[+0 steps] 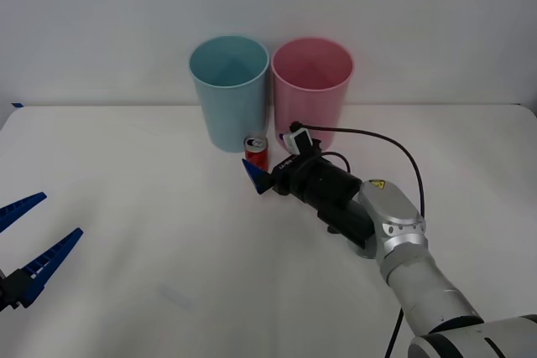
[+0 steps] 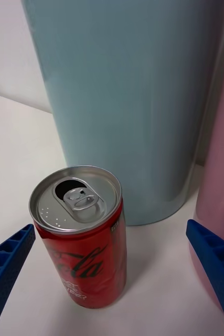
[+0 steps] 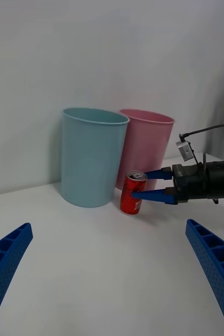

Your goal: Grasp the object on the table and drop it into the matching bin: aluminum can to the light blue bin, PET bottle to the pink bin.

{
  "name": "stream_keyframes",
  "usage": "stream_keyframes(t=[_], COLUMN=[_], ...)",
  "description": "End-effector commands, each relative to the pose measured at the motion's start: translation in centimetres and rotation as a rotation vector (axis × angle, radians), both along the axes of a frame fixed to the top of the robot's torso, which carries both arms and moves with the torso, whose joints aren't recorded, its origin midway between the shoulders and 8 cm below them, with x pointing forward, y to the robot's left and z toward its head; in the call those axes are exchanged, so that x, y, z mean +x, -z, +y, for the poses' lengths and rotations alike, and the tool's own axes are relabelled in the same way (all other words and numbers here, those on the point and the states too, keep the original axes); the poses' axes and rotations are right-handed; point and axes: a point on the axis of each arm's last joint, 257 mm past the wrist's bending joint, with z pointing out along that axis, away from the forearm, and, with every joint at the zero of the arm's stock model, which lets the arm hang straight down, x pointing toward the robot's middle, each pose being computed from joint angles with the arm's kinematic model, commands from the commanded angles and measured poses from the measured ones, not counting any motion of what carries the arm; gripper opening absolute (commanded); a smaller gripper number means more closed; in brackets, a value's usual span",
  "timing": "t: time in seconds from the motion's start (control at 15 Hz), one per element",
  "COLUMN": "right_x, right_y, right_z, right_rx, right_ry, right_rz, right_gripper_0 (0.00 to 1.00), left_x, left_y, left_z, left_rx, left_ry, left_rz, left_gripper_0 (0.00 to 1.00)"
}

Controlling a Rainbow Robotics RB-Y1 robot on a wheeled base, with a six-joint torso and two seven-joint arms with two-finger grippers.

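Right wrist cam puts your right gripper (image 2: 114, 273) w/ its blue fingers (image 2: 7, 268) spread wide, one either side of the aluminum can (image 2: 83, 236), neither touching it yet. Can stands upright on the table (image 2: 17, 142), tab end up, opening already popped, black Coca-Cola script on the side. It sits just in front of the light blue bin (image 2: 127, 100), near its base but apart from it, w/ the pink bin (image 2: 222, 173) close on the other side.

Front cam agrees: right gripper (image 1: 256, 172) reaches in roughly level from the robot's right, tips bracketing the can (image 1: 256, 152), which stands near the gap between the two bins.

Your left gripper (image 1: 29, 241) is parked well up over the table's near-left part, fingers spread, holding nothing, well apart from the action.

Progress, as I'd judge it: approach is about done, grasp not made. Still to go: close on the can, lift clear above the rim, carry over the light blue bin (image 1: 229, 90), release. Bin is much taller than the can, so you'll need a good lift.
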Motion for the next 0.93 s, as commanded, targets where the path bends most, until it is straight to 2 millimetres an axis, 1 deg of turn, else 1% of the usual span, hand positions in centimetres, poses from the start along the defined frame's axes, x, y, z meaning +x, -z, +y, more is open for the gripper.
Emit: stream_keyframes(t=[0.07, 0.13, 0.2, 0.93], right_x=[0.01, 0.04, 0.03, -0.29], right_y=[-0.03, -0.2, -0.14, -0.14], right_z=[0.11, 0.19, 0.24, 1.06], right_rx=[0.001, 0.009, 0.011, 0.019], right_ry=[0.002, 0.004, 0.006, -0.003], right_rz=[-0.001, -0.002, 0.001, 0.006], right_gripper_0=[0.84, 0.05, 0.0, 0.0], left_x=[0.0, 0.0, 0.0, 0.0], left_y=[0.0, 0.0, 0.0, 0.0], left_z=[0.0, 0.0, 0.0, 0.0], left_rx=[0.0, 0.0, 0.0, 0.0], left_ry=[0.0, 0.0, 0.0, 0.0], left_rz=[0.0, 0.0, 0.0, 0.0], left_gripper_0=[1.0, 1.0, 1.0, 1.0])
